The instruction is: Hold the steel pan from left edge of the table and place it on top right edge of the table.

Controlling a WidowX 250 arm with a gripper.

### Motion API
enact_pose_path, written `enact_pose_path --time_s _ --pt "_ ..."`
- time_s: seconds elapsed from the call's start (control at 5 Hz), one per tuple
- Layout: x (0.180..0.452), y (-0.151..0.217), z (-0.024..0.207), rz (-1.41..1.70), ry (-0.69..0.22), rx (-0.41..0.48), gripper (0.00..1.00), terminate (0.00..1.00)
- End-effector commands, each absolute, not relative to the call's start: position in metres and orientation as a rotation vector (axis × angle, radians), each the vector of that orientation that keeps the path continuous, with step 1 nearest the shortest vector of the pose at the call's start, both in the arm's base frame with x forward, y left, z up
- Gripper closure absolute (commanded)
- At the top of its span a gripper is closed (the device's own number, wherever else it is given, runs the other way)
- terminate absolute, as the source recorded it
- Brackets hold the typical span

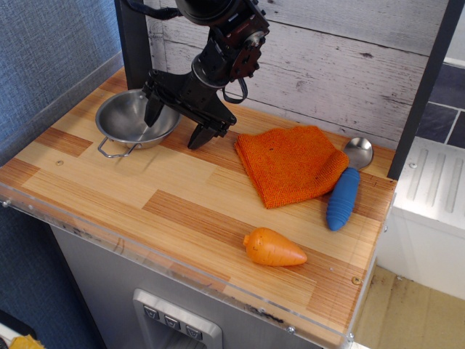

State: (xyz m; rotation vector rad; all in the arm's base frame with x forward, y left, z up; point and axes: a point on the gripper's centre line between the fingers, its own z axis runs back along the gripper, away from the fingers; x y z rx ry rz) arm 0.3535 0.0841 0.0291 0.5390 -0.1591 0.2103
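One pan (133, 118) sat at the worktop's (182, 211) left rear, upright, a wire handle toward the front. The tool (176, 122) was spread wide and held nothing: one finger inside the bowl, the other outside its right rim. Step judged: grasp not yet made. Next move called for closing on that rim, lifting, then carrying right past the cloth (290, 163) to the far right corner.

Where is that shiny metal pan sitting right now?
The steel pan sits at the table's back-left, by the dark post, left of the orange cloth. The open gripper straddles its right rim.
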Motion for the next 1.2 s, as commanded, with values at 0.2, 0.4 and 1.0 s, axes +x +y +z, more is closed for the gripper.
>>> enact_pose_path --time_s 0.2,0.4,1.0 --pt "0.349 0.075 0.125 0.285 -0.331 0.081 0.0 0.0" --pt "0.337 0.079 0.142 0.432 -0.359 -0.09 0.0 0.0" --pt "0.337 0.079 0.142 0.432 -0.359 -0.09 0.0 0.0"
